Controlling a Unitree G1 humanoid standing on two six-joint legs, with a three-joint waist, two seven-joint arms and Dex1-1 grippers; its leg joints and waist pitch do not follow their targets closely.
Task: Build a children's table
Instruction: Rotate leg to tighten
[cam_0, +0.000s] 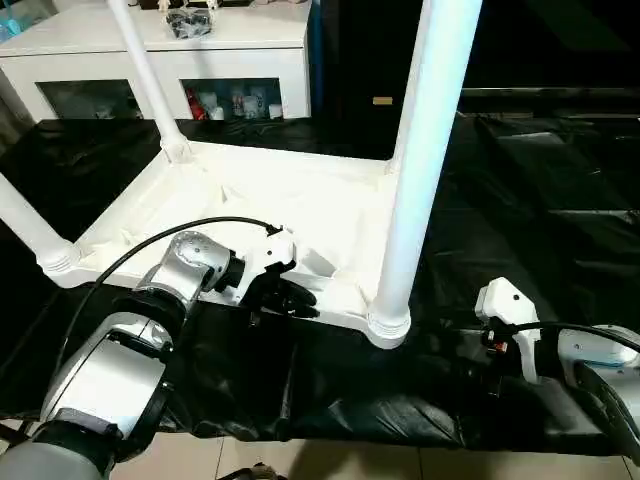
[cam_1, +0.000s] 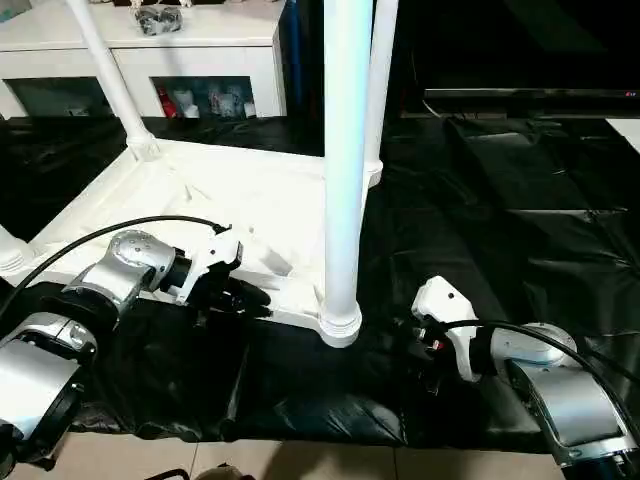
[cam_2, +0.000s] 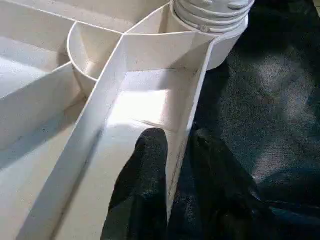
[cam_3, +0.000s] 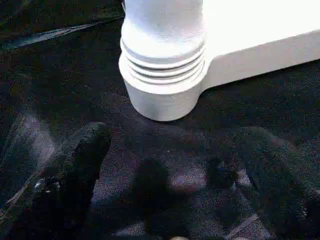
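Closest to the robot, its right gripper (cam_3: 175, 175) rests low on the black plastic-covered surface (cam_0: 520, 230) with its jaws wide open and empty. The ribbed round corner socket (cam_3: 162, 80) of the upside-down white plastic children's table (cam_0: 280, 200) sits just ahead of those jaws, near but not touching. The long white tube leg (cam_0: 425, 150) in that socket stands straight up, so its long way runs up and down.

A little farther in, the left gripper (cam_2: 177, 165) is at the table's near edge, beside that same corner. Its jaws are nearly closed around the thin white side wall (cam_2: 187, 115), one black finger (cam_2: 147, 170) inside the tray-like underside and one outside. I judge the left arm steadies the table while the right one, being nearer the leg, could reach for it.

The left wrist view shows that pinch on the wall clearly; the head views do not. The head views show other white legs (cam_0: 145, 75) standing farther back.
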